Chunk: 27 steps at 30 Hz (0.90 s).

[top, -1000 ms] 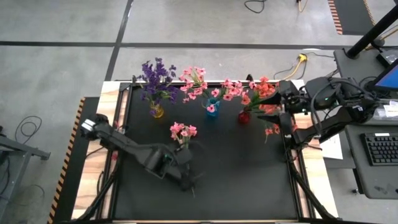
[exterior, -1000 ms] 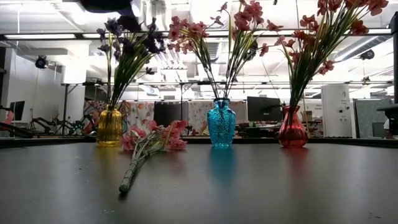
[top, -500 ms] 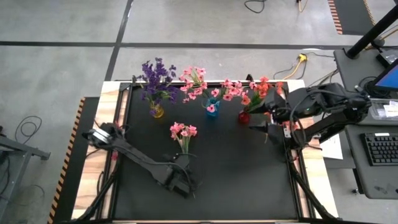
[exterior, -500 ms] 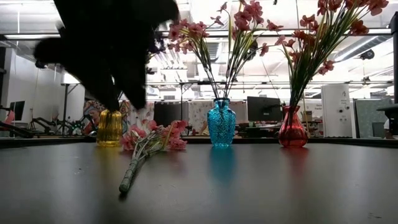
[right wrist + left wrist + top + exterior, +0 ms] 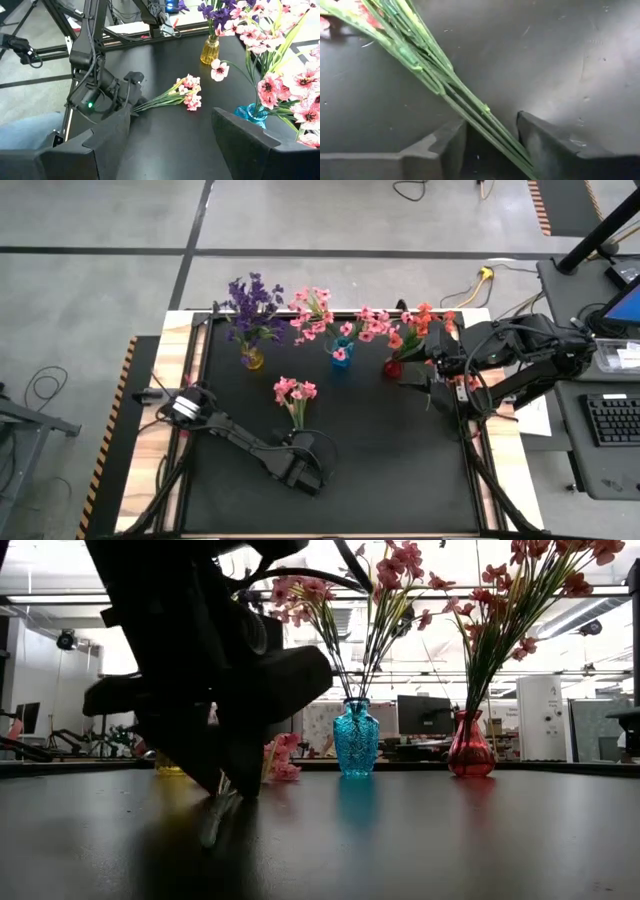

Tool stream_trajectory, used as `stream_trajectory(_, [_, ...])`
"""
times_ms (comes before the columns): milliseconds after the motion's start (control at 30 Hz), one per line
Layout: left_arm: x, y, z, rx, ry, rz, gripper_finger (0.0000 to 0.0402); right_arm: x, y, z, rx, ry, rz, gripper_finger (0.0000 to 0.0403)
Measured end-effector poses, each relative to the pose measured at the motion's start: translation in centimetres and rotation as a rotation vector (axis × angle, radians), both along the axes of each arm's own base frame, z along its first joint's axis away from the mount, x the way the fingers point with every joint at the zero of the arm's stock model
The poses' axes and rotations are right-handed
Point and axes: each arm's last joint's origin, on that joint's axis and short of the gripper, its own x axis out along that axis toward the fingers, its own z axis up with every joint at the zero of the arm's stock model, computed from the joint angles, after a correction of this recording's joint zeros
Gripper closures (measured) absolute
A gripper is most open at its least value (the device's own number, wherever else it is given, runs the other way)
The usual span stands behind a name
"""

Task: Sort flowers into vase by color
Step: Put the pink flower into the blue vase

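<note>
High view: a dark counter (image 5: pixel 400 470) with three vases along its far edge, yellow vase (image 5: pixel 252 359) with purple flowers (image 5: pixel 250 302) at left, blue vase (image 5: pixel 341 353) with pink blossoms in the middle, red vase (image 5: pixel 392 368) with coral-red blossoms at right. Pink sprig (image 5: pixel 294 399) lying loose on the mat, near the middle, blossoms toward the far side, stem toward the near side. Left claw (image 5: pixel 300 448) down at the stem end of that sprig. Right claw (image 5: pixel 418 373) raised just beside the red vase, at the counter's right side. Low view: left arm large and dark in front, its claw down on the counter over the lying stem, blossoms of the sprig (image 5: pixel 281 757) showing behind it. Left wrist view: green stems (image 5: pixel 445 85) running between the two fingers (image 5: pixel 545 147), jaws open, one on each side, not yet pressed on the stems. Right wrist view: right claw fingers (image 5: pixel 255 145) spread wide, nothing between them; pink sprig and left arm seen beyond on the mat.
</note>
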Motion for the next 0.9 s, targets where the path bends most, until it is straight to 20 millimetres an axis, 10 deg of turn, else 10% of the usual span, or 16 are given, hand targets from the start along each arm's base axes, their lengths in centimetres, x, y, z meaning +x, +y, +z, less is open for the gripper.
stream_trajectory(367, [-1.0, -0.9, 0.5, 0.015, -0.011, 0.018, 0.0386, -0.1, 0.0, -0.2, -0.006, 0.02, 0.001, 0.0134])
stream_trajectory(533, [-2.1, -1.1, 2.1, 0.034, 0.018, 0.006, 0.0395, -0.2, 0.0, -0.5, -0.002, 0.052, -0.007, 0.014])
stream_trajectory(900, [-7.7, -4.0, 12.3, 0.189, -0.246, -0.345, 0.0401, -0.7, 0.9, -0.9, -0.018, 0.099, 0.053, 0.0136])
